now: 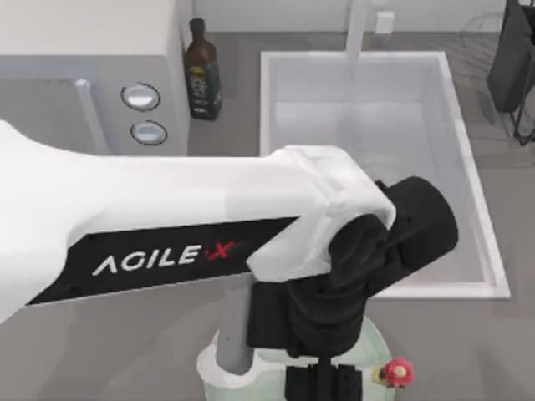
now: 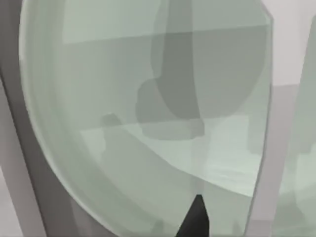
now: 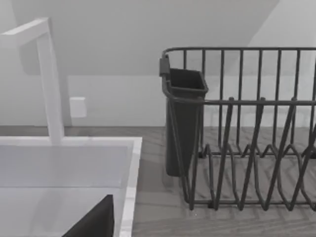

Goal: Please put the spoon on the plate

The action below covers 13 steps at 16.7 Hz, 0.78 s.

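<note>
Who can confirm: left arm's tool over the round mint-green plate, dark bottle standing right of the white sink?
Wrong side. The top view shows the dark bottle standing left of the white sink. The left tool is over the round mint-green plate, as stated.

The top view looks down on the sink (image 1: 368, 159); the right wrist view faces it level, sharing it.

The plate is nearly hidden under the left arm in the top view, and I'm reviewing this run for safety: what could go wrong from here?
1. The left gripper hangs low over the plate; descending further could knock or tip it.
2. The plate sits at the table's front edge, so a shove might push it off.
3. The pink and yellow end of the held spoon is over the plate's rim and could bump it.
</note>
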Each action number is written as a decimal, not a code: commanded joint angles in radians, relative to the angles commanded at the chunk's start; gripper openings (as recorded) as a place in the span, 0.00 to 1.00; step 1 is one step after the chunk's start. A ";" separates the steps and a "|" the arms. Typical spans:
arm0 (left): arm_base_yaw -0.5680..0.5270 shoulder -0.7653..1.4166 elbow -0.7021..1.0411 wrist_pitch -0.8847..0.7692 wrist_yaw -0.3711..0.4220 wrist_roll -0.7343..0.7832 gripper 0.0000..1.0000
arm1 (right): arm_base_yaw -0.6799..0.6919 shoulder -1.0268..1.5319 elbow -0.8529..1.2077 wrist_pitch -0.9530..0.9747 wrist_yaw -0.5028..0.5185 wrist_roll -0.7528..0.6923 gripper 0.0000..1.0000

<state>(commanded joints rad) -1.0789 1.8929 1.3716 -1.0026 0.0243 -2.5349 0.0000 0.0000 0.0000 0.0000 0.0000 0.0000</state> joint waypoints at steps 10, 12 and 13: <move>-0.021 -0.012 -0.018 0.092 0.011 0.006 0.00 | 0.000 0.000 0.000 0.000 0.000 0.000 1.00; -0.007 -0.010 -0.022 0.096 0.000 -0.002 0.00 | 0.000 0.000 0.000 0.000 0.000 0.000 1.00; 0.001 -0.008 -0.024 0.096 -0.006 -0.006 0.00 | 0.000 0.000 0.000 0.000 0.000 0.000 1.00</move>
<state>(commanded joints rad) -1.0782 1.8853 1.3475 -0.9063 0.0185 -2.5413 0.0000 0.0000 0.0000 0.0000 0.0000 0.0000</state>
